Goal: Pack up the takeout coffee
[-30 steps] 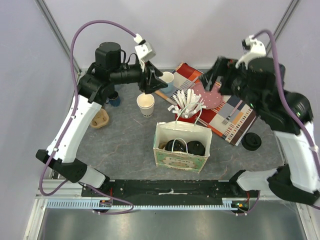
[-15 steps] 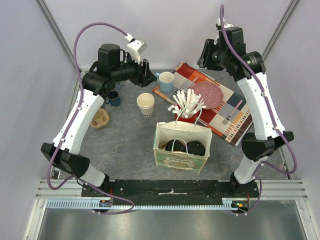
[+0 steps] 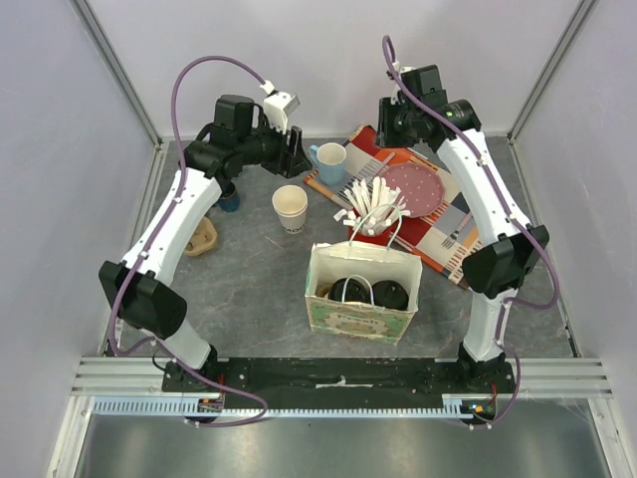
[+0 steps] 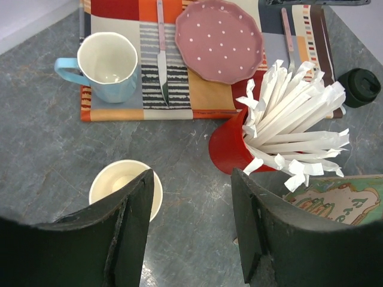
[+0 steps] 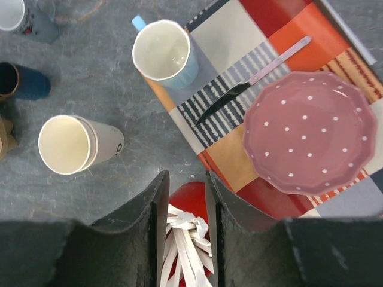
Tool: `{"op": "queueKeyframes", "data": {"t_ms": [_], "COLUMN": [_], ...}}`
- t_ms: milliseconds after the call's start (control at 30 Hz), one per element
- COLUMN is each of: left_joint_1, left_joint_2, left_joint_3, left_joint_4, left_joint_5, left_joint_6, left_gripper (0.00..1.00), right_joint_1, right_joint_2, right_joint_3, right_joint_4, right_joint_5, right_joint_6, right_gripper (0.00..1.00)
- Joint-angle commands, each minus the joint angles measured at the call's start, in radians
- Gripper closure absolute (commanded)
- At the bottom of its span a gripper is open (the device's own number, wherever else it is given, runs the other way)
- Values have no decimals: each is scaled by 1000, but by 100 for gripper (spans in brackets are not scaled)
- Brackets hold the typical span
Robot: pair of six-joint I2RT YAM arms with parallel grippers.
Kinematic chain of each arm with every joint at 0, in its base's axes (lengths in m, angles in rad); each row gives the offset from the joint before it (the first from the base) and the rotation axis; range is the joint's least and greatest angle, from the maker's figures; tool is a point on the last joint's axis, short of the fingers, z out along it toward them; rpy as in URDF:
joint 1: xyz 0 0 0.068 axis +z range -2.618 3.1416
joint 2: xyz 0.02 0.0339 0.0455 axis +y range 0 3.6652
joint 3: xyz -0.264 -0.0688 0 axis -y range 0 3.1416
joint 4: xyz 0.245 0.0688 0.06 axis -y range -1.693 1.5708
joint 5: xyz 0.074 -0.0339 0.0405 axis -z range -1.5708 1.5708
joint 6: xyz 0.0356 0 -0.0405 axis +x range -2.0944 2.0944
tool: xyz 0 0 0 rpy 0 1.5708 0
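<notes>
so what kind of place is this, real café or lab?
Most likely a lab test cell staged as a café: plain panel walls on metal framing, a bolted-down black mounting rail, and props like a paper cup, gift bag and pink plate.

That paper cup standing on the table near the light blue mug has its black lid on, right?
No. The paper cup has no lid on: it stands open on the table near the light blue mug. The right wrist view looks straight down into it.
</notes>
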Motion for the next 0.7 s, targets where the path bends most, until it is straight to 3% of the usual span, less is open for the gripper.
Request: {"op": "queueKeyframes", "data": {"t_ms": [0,67,133,300,433,667], "left_joint_1": [0,0,0,-5,-9,-9], "left_joint_2": [29,41,47,72,95,89], "left_joint_3": [22,21,16,11,-2,-44], "left_joint_4": [27,31,34,41,56,70], "left_joint_5": [53,76,89,156,264,270], "left_joint_6": [13,13,6,0,-16,-28], "left_gripper": [40,39,40,40,47,47], "right_joint_1": [-2,-2,1,27,71,96], "right_joint_2": [6,-42,-86,-131,-138,-94], "right_joint_3": [-14,-64,-125,-179,-203,-231], "right_joint_4": [-27,-30,-34,-47,10,35], "right_joint_5": [-121,-184,-209,-217,-312,-270], "right_joint_6": [-62,-94,-103,-118,-168,-201], "right_gripper": [58,50,48,52,49,52]}}
